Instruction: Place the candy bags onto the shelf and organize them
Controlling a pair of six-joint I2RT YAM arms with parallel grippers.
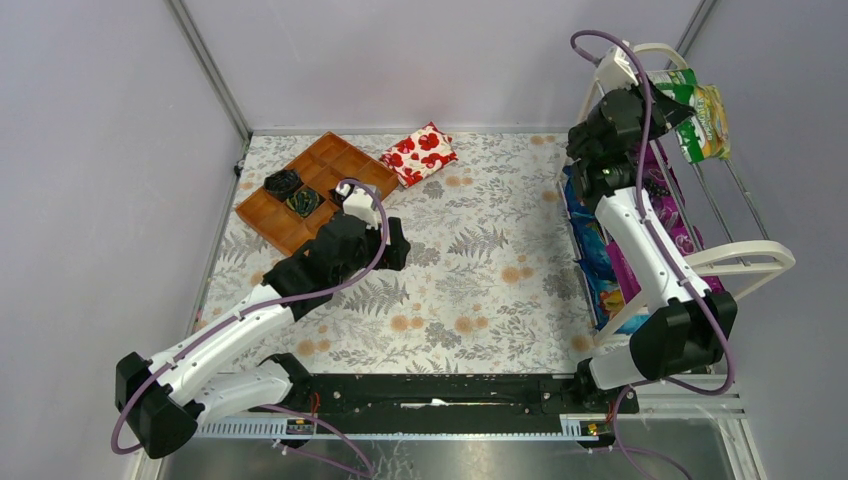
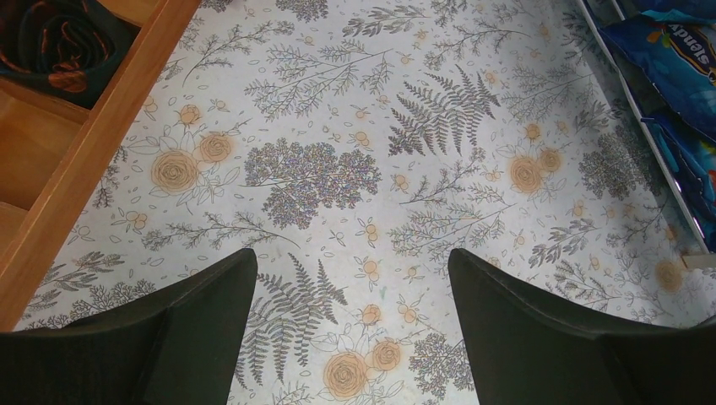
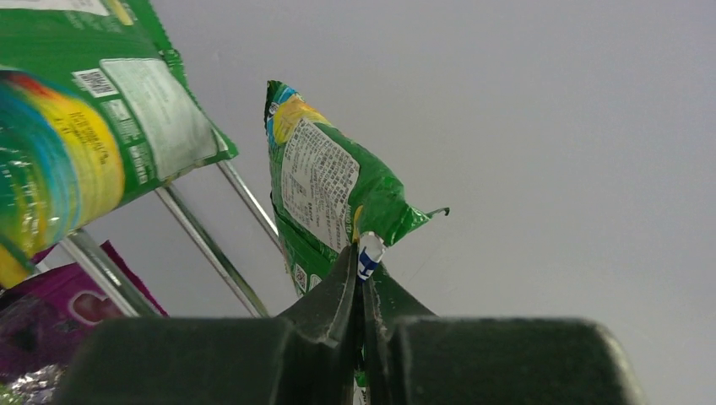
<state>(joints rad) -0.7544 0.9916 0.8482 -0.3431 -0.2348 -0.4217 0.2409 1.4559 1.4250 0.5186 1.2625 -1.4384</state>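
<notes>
Right fingers [image 3: 333,299] clamp the edge of a glossy green candy bag [image 3: 329,186] by the far-right white wire shelf [image 1: 745,252]; left fingers [image 2: 194,329] spread apart over open floral bench [image 2: 355,169].

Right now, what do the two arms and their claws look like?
Both the left arm and the right arm have smooth white shells between bulky black joints. A thin purple cable loops along each one. The left claw and the right claw each have two matte black, wedge-shaped fingers. No markings are readable.
</notes>
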